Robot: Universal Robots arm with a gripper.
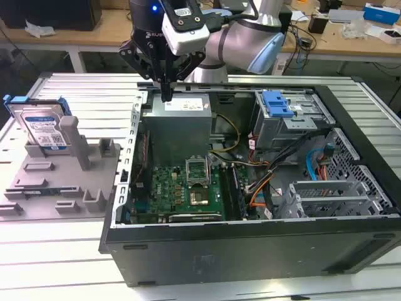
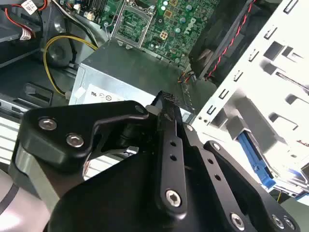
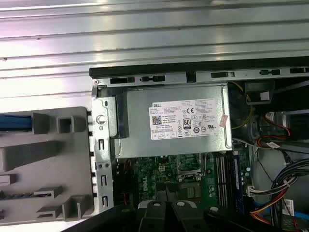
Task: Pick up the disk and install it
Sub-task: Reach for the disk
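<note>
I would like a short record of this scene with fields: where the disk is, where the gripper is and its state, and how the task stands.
disk: upright in the grey holder, at the exterior view's left, outside the computer case
gripper: shut, holding nothing, over the power supply, apart from the disk
drive cage: inside the case, toward the exterior view's right, with a blue latch piece on top
task state: disk not yet picked up
</note>
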